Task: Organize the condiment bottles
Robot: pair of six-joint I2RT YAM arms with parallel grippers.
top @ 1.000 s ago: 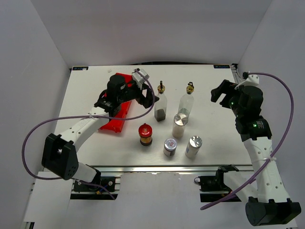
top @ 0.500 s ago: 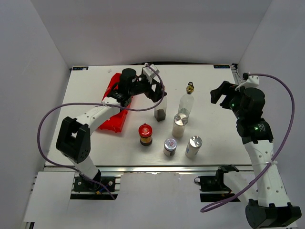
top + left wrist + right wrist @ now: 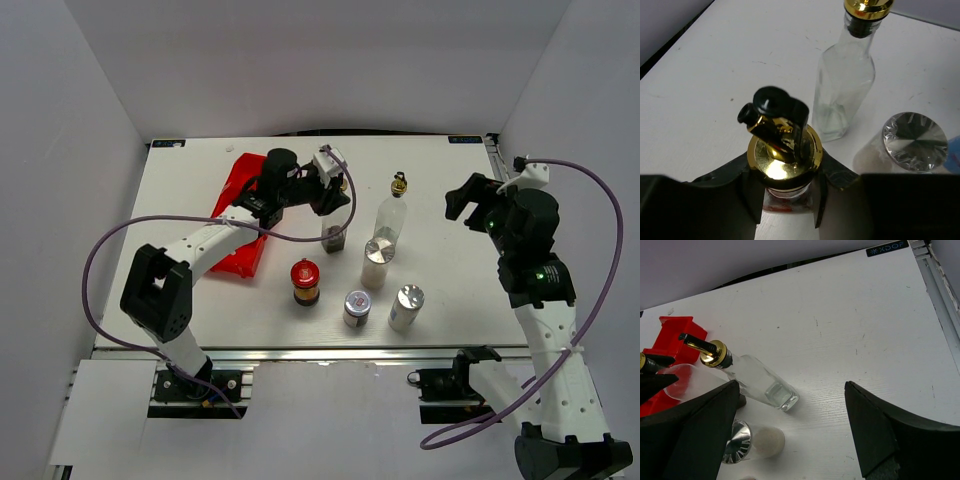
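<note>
As the left gripper (image 3: 789, 210) clamps the tall dark-filled gold-spouted glass cruet (image 3: 785, 165) by its neck, a tilted lift could topple the neighbouring clear glass cruet (image 3: 845, 90); right gripper (image 3: 791, 385) gapes wide

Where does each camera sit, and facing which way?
Top external: above, behind the bases, looking down at the table; left arm and right arm show.
Left wrist: on that wrist, looking down on the dark-filled cruet between its fingers.
Right wrist: on that wrist, looking across at the empty cruet; spread fingers show.
All share the empty cruet.
</note>
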